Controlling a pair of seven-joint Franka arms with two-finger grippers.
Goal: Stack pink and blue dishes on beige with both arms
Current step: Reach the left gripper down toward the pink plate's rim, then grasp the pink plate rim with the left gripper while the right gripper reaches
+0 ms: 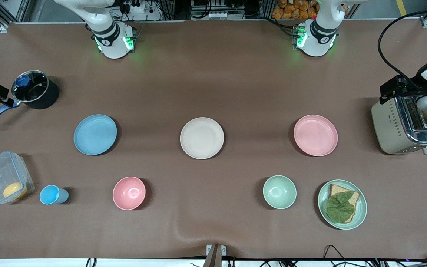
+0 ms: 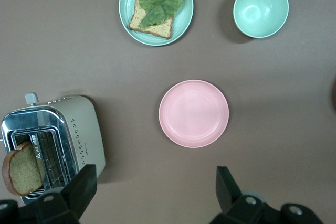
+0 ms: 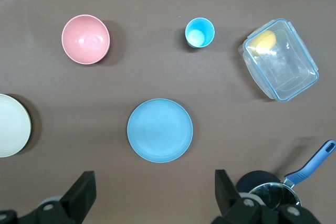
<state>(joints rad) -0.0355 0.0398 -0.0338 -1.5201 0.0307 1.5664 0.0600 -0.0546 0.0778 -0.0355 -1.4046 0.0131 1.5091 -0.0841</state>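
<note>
The left end effector (image 2: pixel 152 190) hangs with fingers apart over the pink plate (image 1: pixel 315 135); the right end effector (image 3: pixel 152 192), likewise spread, hangs over the blue plate (image 1: pixel 95 134). The beige plate (image 1: pixel 201 138) lies between them on the bench (image 1: pixel 235 85). These plates look light, stiff and smooth, so pinching the low rim seems best. The toaster (image 1: pixel 402 128) and pot (image 1: pixel 35 89) stand near.
</note>
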